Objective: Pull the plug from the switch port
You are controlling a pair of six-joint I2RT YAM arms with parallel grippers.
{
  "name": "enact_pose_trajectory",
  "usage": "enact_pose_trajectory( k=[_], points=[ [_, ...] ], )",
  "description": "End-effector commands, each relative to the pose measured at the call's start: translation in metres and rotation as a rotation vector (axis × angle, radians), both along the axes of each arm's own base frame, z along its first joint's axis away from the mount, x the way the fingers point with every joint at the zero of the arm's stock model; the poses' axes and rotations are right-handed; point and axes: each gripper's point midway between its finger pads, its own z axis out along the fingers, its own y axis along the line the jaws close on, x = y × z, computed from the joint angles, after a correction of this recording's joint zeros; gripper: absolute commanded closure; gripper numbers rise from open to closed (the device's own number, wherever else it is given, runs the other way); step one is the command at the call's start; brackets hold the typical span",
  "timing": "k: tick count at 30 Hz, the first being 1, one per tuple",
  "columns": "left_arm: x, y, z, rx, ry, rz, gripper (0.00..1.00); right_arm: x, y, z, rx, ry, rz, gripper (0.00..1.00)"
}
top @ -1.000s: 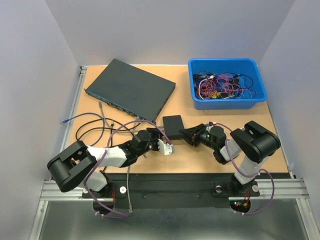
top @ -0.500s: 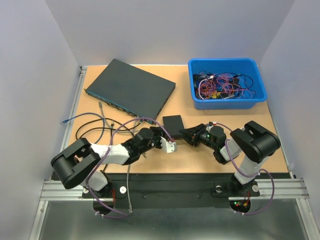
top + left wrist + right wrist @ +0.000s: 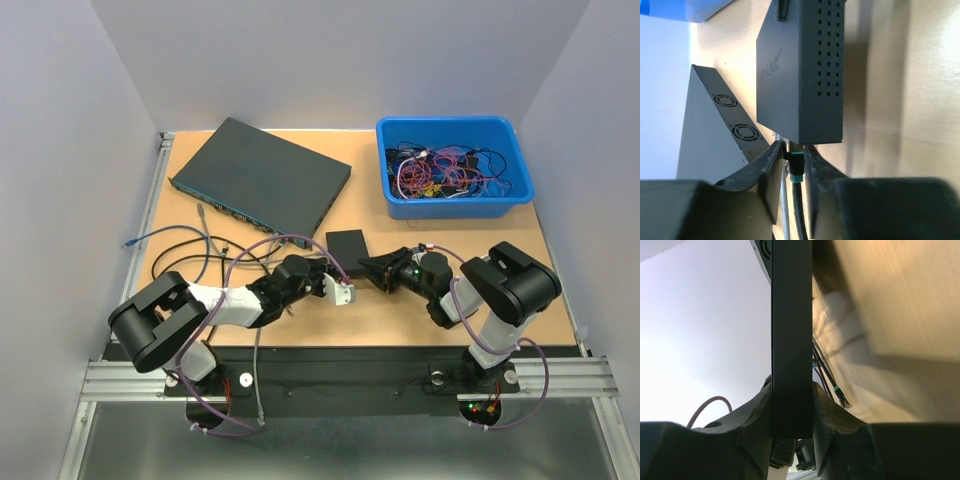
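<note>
A small black switch (image 3: 346, 246) is held up above mid-table; in the left wrist view its vented side (image 3: 805, 75) fills the upper frame. A black plug with teal bands (image 3: 796, 165) sits in the port at its near lower edge, and its black cable (image 3: 799, 210) trails back between my fingers. My left gripper (image 3: 326, 273) (image 3: 794, 151) is shut on that plug, with a finger pressed to each side. My right gripper (image 3: 372, 267) (image 3: 792, 386) is shut on the switch's opposite end (image 3: 791, 330), holding it edge-on.
A large flat network switch (image 3: 260, 178) lies at the back left, and grey and black cables (image 3: 180, 245) loop in front of it. A blue bin (image 3: 450, 122) of tangled wires stands at the back right. A loose teal-banded plug (image 3: 841, 395) lies on the table.
My left gripper has slid right toward the small switch and its jaws have closed in around the plug. The right arm and the switch have not moved.
</note>
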Motion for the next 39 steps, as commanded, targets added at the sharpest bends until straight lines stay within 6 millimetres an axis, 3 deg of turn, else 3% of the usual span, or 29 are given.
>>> enact_pose_trajectory(
  k=[1,4,7,18,19,20,24,26,31,39],
  points=[
    [0.007,-0.015,0.022,-0.063,-0.038,-0.014,0.78,0.007,0.001,0.036,0.084,-0.129,-0.015,0.99],
    [0.007,-0.016,0.022,-0.069,-0.032,-0.014,0.85,0.007,0.000,0.036,0.085,-0.130,-0.020,1.00],
    [0.007,-0.016,0.023,-0.071,-0.034,-0.013,0.99,0.006,-0.001,0.036,0.083,-0.128,-0.023,1.00],
    [0.003,-0.001,0.024,-0.052,-0.073,-0.004,1.00,0.006,-0.002,0.031,0.077,-0.114,-0.032,1.00],
    [0.002,-0.002,0.023,-0.052,-0.066,-0.009,0.98,0.006,-0.001,0.030,0.076,-0.115,-0.029,1.00],
    [0.000,-0.004,0.021,-0.049,-0.054,-0.024,0.82,0.008,0.000,0.032,0.079,-0.119,-0.028,1.00],
    [0.004,-0.010,0.023,-0.051,-0.063,-0.033,0.68,0.012,0.001,0.034,0.079,-0.131,-0.033,1.00],
    [0.006,-0.009,0.021,-0.036,-0.077,-0.032,0.55,0.013,0.001,0.034,0.074,-0.137,-0.033,1.00],
    [0.010,-0.005,0.019,0.016,-0.110,-0.001,0.54,0.016,0.001,0.026,0.051,-0.137,-0.035,1.00],
    [0.003,-0.014,0.021,0.037,-0.128,0.009,0.54,0.016,0.002,0.018,0.032,-0.135,-0.029,1.00]
  ],
)
